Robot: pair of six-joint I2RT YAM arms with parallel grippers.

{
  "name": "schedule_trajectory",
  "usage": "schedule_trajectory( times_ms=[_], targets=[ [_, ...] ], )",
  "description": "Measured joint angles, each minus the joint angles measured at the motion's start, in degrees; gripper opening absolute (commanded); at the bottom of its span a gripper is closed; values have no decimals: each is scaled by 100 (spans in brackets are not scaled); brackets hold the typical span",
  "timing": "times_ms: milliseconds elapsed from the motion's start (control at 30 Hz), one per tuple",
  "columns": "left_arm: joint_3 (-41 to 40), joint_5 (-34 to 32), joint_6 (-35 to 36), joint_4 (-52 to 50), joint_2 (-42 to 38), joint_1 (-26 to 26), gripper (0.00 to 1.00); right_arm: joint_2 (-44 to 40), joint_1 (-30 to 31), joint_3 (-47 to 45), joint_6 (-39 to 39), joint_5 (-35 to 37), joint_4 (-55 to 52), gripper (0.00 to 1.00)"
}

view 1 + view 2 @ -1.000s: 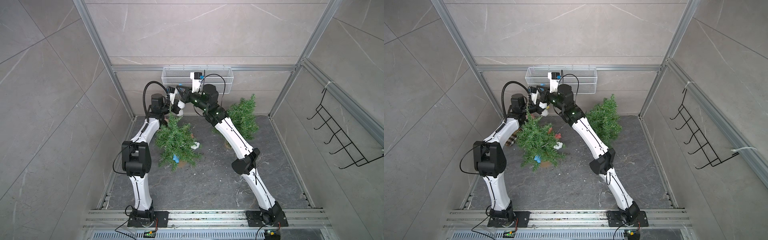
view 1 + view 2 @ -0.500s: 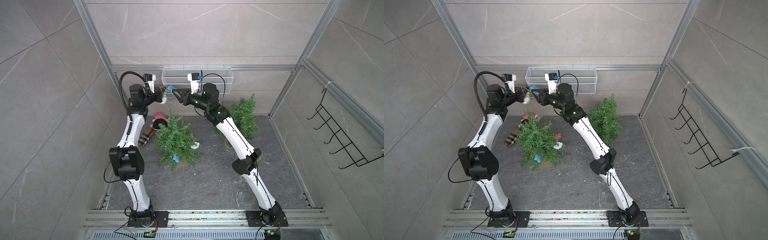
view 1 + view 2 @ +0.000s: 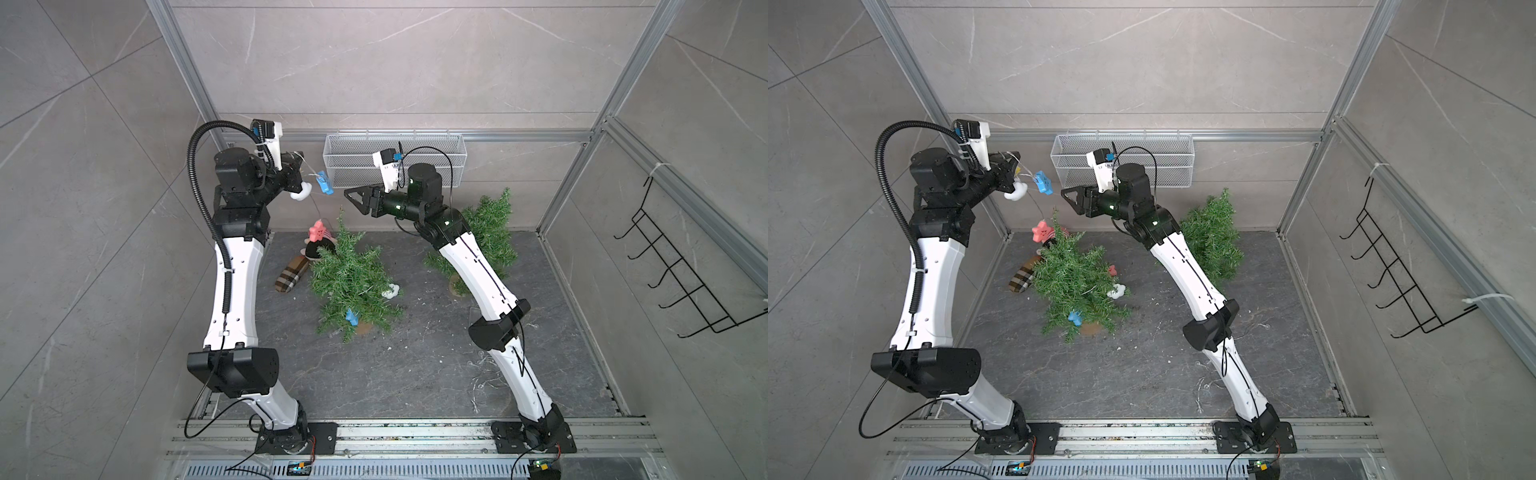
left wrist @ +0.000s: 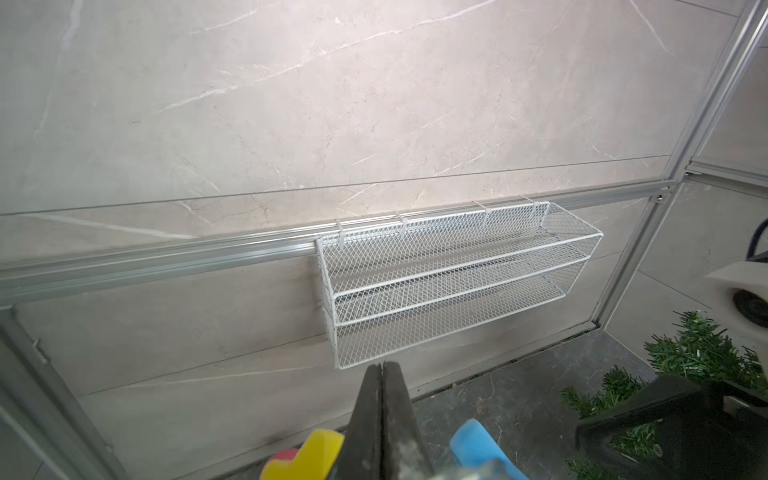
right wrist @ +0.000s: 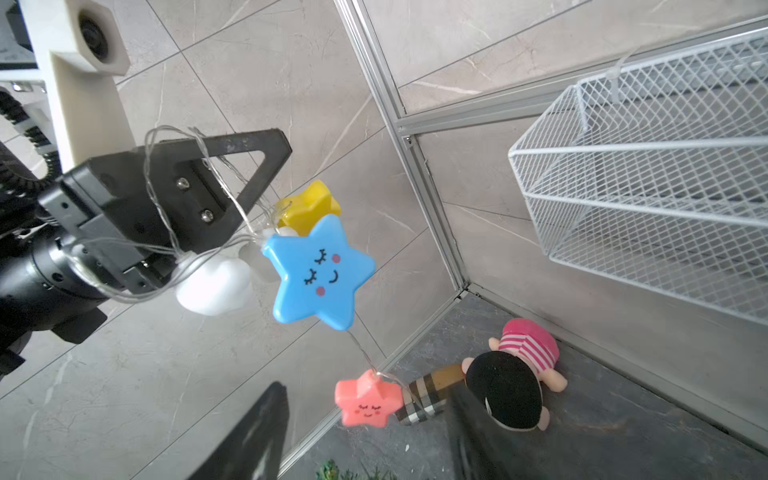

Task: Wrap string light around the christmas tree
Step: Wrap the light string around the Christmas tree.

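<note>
The christmas tree [image 3: 353, 278] [image 3: 1075, 278] stands mid-floor. The string light, a clear wire with toy lamps, winds round it with a blue star [image 3: 352, 318] and a white cloud [image 3: 390, 291] low in its branches. From a pink star [image 3: 318, 230] [image 5: 365, 401] by the treetop the wire climbs to my left gripper [image 3: 301, 162] [image 3: 1016, 161] [image 4: 382, 368]. That gripper is raised high at the back left and shut on the wire. A blue star [image 3: 324, 183] [image 5: 320, 274], white cloud [image 5: 214, 286] and yellow star [image 5: 307, 205] dangle there. My right gripper [image 3: 351, 197] [image 3: 1068, 197] [image 5: 365, 388] is open, empty and points at that blue star.
A second tree [image 3: 488, 232] stands behind my right arm. A white wire basket [image 3: 395, 160] hangs on the back wall. A plush doll [image 3: 316, 249] and a plaid piece [image 3: 291, 274] lie left of the tree. A black hook rack [image 3: 681, 274] is on the right wall.
Both grippers were together above the treetop. My left arm has swung up and to the left, taking the string along. My right gripper has opened and let go of the string.
</note>
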Motion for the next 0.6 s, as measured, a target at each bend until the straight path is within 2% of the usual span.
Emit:
schedule_trajectory(
  times_ms=[167,267,333,500,600],
  targets=[
    [409,-483,68,-748,-2,0,0,-214,-26,-7,-90,-125,-481,65],
    [702,-667,133,-1088,-13,0,0,-573,-61,-380,-175,-162,-678,65],
    [778,-791,166,-1259,-66,0,0,-962,-96,-981,-197,-179,-621,66],
    [785,-935,197,-1722,-284,-2,0,-2264,-223,-3416,-122,-153,256,67],
    [785,-1078,197,-1954,-448,-2,0,-2590,-275,-4017,-127,-96,461,67]
  ],
)
